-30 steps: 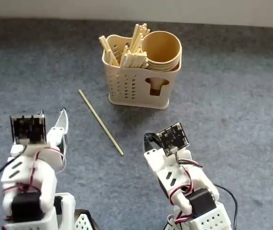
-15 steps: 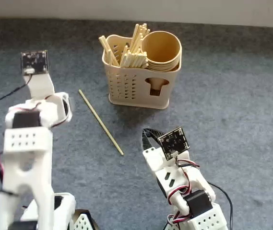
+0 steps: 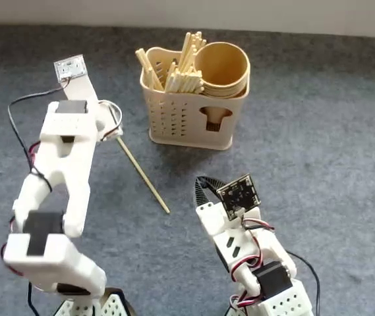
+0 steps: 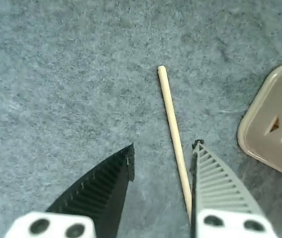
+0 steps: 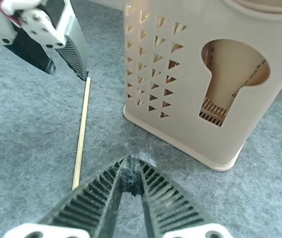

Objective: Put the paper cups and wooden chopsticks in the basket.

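A single wooden chopstick (image 3: 139, 168) lies slanted on the grey carpet, left of the beige basket (image 3: 190, 117). The basket holds stacked paper cups (image 3: 222, 66) and several chopsticks (image 3: 174, 69). My left gripper (image 4: 163, 147) is open over the chopstick's far end (image 4: 172, 130), which lies between the fingers, close to the pale finger (image 4: 215, 181). The right gripper (image 5: 129, 166) is shut and empty, low over the carpet in front of the basket (image 5: 180, 94), with the chopstick (image 5: 81, 134) off to its side. The left gripper (image 5: 64, 54) also appears there, above the stick's far end.
Grey carpet covers the whole table around the basket. The left arm (image 3: 65, 164) stretches forward along the left side. The right arm (image 3: 240, 224) stays folded near the front edge. A pale wall strip runs behind the basket.
The left arm has risen from its folded pose and swung forward, bringing its open gripper down over the chopstick's far end. The right arm has barely moved.
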